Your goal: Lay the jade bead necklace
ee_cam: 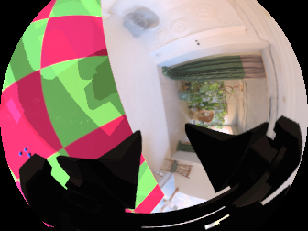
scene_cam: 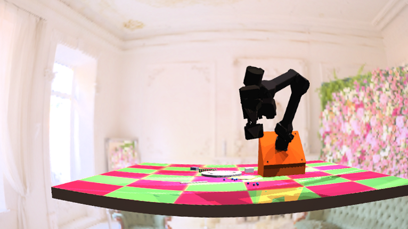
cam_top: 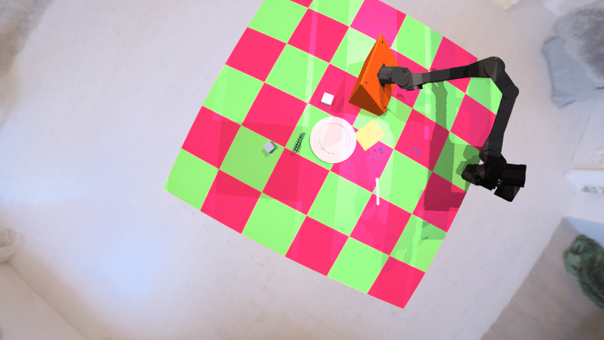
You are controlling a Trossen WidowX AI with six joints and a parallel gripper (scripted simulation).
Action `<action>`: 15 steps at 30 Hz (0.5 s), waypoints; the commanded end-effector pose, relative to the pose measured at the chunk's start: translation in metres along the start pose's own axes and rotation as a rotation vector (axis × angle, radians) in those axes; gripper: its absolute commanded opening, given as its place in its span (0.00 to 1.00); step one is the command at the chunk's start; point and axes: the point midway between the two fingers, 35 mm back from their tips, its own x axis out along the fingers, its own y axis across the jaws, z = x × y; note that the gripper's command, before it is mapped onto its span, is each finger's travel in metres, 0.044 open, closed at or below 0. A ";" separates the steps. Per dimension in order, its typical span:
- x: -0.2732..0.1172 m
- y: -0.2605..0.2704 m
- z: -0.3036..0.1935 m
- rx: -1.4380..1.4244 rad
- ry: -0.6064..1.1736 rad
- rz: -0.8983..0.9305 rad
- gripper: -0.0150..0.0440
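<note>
The jade bead necklace (cam_top: 298,142) (scene_cam: 207,170) lies on the checkered table as a narrow, dark green double row of beads. It is just left of the round bead board in the top view, off the board. The round white bead board (cam_top: 315,139) lies flat, with a thin circular line showing on its face. My gripper (ee_cam: 163,130) is open and empty, its two black fingertips apart. It hangs high above the right edge of the table in the top view, far from necklace and board. Neither shows in the wrist view.
An orange wedge (cam_top: 366,84) (scene_cam: 270,158) carries the arm's base. A yellow sheet (cam_top: 371,135) touches or nearly touches the board. Near it lie several small blue beads (cam_top: 380,148) (ee_cam: 26,148). A white strip (cam_top: 377,191), a white block (cam_top: 326,98) and a grey block (cam_top: 269,147) lie around.
</note>
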 end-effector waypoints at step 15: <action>-0.029 0.054 -0.111 0.294 0.251 0.107 0.68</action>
